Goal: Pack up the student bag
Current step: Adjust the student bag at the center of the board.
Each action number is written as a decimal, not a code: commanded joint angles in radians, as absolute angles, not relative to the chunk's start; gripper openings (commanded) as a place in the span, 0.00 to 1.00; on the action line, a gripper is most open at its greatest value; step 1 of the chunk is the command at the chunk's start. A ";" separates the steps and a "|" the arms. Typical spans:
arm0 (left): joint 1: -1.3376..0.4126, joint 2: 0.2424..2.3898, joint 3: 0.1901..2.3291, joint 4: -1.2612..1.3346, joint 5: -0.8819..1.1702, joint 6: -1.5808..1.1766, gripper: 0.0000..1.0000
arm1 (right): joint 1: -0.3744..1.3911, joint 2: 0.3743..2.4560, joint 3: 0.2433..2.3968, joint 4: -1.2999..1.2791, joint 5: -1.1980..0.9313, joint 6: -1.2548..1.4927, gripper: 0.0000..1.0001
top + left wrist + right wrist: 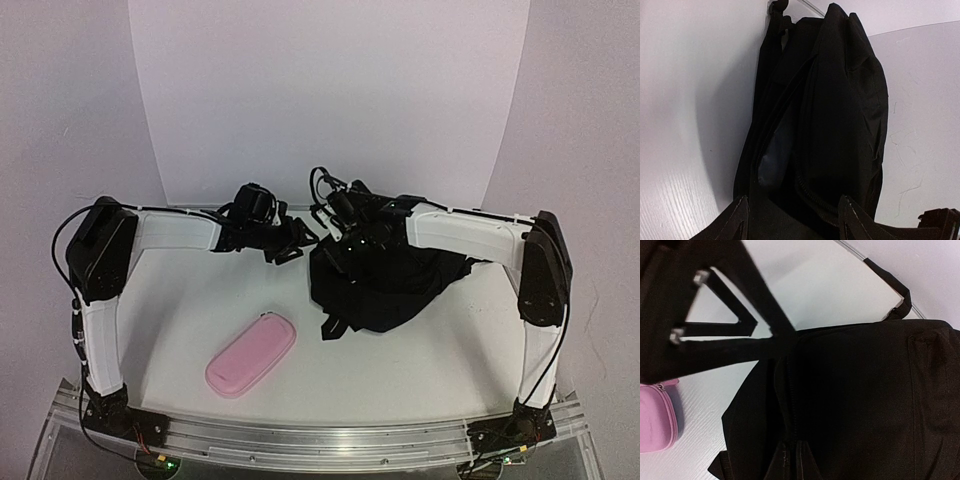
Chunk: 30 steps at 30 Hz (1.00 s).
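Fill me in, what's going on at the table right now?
Both arms are working on the student bag. The right tool is shut, apparently pinching fabric at its zip; the left tool stands open, facing the bag. The pink pencil case lies on the table, not yet packed.

Both units are of one build: the left arm and the right arm each have smooth white shell links joined by bulky black housings at the elbow. Each is mounted on a small black base, and a green indicator light shows beside the left one. Thin black cables loop outside the joints and run down the white links, with a denser tangle of black wiring at the wrists. The left pincer has two matt black fingers tapering to points. The right pincer is likewise black and narrow-tipped.
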<state>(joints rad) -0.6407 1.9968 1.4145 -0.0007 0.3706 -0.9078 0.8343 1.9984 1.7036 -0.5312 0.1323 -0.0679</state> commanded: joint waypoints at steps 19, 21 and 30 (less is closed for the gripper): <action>-0.704 2.046 1.447 -0.064 0.306 -0.925 0.55 | 0.756 1.916 1.629 -0.517 0.050 0.037 0.00; -0.704 2.054 1.453 -0.063 0.315 -0.928 0.52 | 0.756 1.915 1.621 -0.517 0.022 0.026 0.00; -0.705 1.973 1.428 -0.041 0.331 -0.902 0.00 | 0.756 1.995 1.608 -0.535 -0.149 0.008 0.00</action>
